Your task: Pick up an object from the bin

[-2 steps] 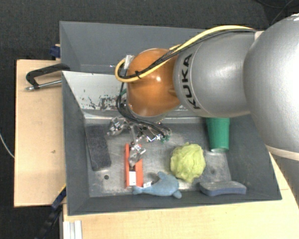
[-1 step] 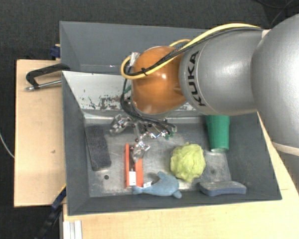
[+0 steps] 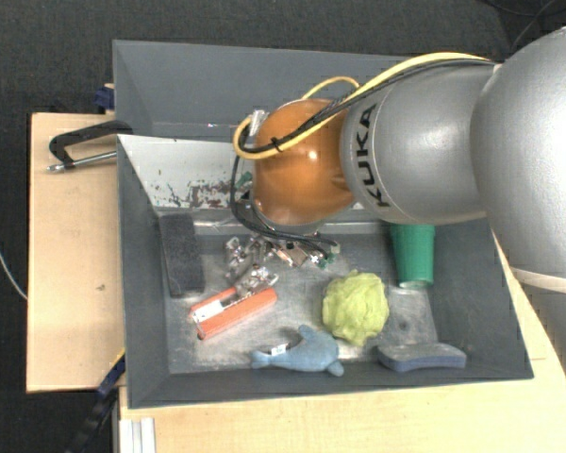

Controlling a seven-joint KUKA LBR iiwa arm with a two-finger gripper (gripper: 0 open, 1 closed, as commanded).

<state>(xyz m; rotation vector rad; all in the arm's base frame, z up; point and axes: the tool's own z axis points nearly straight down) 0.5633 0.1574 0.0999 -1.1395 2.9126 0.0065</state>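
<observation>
**Figure. Arm low in the bin, nothing yet lifted.** The fingers [image 3: 252, 270] stand near the floor of the bin [image 3: 140, 291], under the wrist's orange cover [image 3: 302, 163]. The metal parts there overlap, so it cannot be told whether they are released or clenched. Nothing can be seen between them.

- **Likeliest pick:** an orange tool [image 3: 234, 311], long and flat, lies slantwise just below the fingers in the view. Contact cannot be judged.
- **Left of the fingers:** a black block [image 3: 181, 253], close by and lying flat.
- **Right of the fingers and slightly lower in the view:** a yellow-green ball [image 3: 356, 308], crumpled.
- **Farther right of the fingers:** a green cup [image 3: 413, 253], partly under the arm.
- **Well below the fingers, beyond the tool:** a blue fish [image 3: 300, 353], soft-looking, with a grey-blue slab [image 3: 422, 355] to its right.

**Risks, as judged from this pose.**
1. The tool is thin and lies flat on the metal floor. A closure that begins too high would probably skim its top and come up with nothing.
2. The tool lies at a slant. If the closing line does not cross its narrow width, the tips may push it along the floor instead of pinching it.
3. A grip near one end could let the long body swing and slip out during the lift.
4. The block is close enough that a sideways correction might nudge it or jam a tip against it.
5. The metal parts overlap from this camera, so a miss may go unnoticed until the arm rises.
</observation>
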